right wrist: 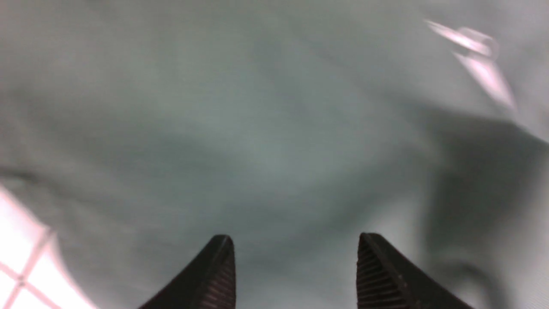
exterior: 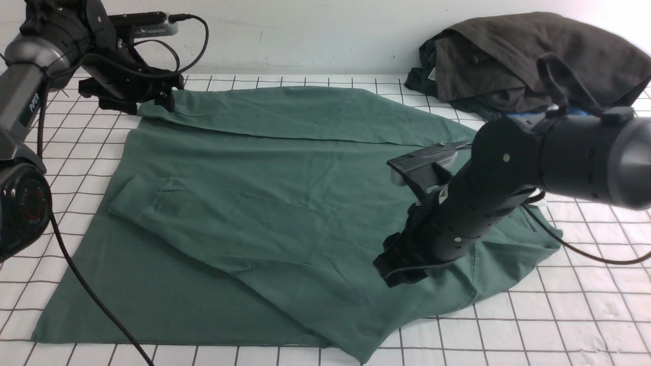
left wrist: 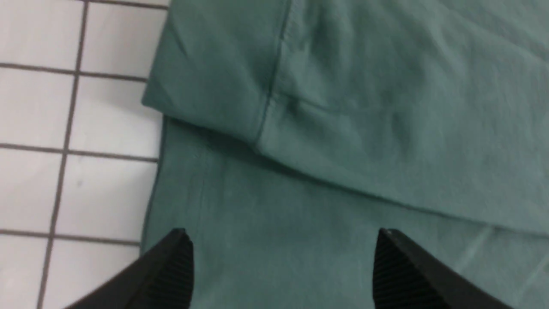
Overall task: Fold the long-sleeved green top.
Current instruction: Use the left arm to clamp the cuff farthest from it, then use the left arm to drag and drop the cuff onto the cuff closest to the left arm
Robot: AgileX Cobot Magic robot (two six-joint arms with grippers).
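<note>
Shows the green long-sleeved top [exterior: 285,203] spread over the middle of the gridded table [exterior: 585,315], far edge turned over toward the near side, one sleeve laid slantwise across the body.

Finds the left gripper [left wrist: 282,231] at the 11 o'clock corner of the top, low over the turned edge, jaws wide apart and holding nothing. Finds the right gripper [right wrist: 295,236] toward 4 o'clock on the top, close above the cloth, also well open and empty.

Probably sits between two folds, with nothing gripped.

Risks pulling the turned edge open again by lifting away with a ribbed fingertip caught in the soft cotton. Risks the same at 4 o'clock, given so little room between jaws and cloth.

Risks a crooked next fold by pinching only the upper layer at the 11 o'clock corner, or by starting from the skewed, wrinkled hem near 5 o'clock.

Risks catching the dark bundled garment [exterior: 534,56] at 1 o'clock, very near the top's far right edge, on a wide sweep of the right arm.
</note>
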